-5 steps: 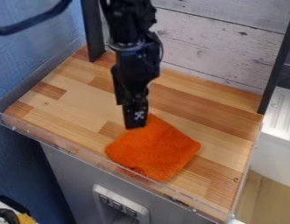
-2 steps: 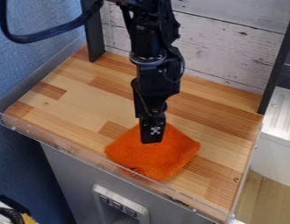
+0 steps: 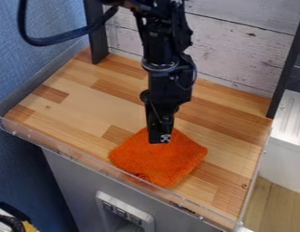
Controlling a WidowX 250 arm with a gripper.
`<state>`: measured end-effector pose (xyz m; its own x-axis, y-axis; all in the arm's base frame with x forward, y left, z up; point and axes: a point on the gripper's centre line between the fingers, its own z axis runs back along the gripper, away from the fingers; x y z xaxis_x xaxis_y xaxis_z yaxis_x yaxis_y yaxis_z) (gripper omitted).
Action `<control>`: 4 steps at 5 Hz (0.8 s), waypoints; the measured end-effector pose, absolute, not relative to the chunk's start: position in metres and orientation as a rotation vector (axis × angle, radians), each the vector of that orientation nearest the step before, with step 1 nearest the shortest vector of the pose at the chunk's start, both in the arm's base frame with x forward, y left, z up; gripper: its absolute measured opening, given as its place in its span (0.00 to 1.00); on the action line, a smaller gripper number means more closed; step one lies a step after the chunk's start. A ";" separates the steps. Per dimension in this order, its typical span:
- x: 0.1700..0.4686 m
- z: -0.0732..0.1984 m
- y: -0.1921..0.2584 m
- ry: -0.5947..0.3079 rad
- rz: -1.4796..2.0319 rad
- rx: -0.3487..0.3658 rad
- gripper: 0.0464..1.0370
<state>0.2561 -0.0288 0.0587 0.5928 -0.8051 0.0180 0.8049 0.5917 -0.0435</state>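
Note:
The black gripper (image 3: 159, 139) hangs down in front of the upper middle part of an orange cloth (image 3: 164, 164), its tip overlapping the cloth in the view. Whether it touches the cloth I cannot tell. The cloth lies mostly flat in a rough diamond shape on the wooden work surface (image 3: 79, 106), towards its front edge, with a small curled fold at its lower left.
A clear plastic lip (image 3: 106, 167) runs along the front edge. Black posts stand at the back left (image 3: 96, 31) and right (image 3: 287, 68), with a whitewashed plank wall (image 3: 237, 43) behind. A white unit (image 3: 285, 152) adjoins on the right.
The gripper has moved right across the view, first also towards the front, then slightly back up in the view. The cloth lies as before.

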 end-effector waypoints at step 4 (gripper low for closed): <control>0.263 0.031 -0.029 0.044 -0.949 -0.002 0.01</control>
<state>0.2631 -0.0291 0.0307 0.5814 -0.8128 -0.0366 0.8128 0.5822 -0.0205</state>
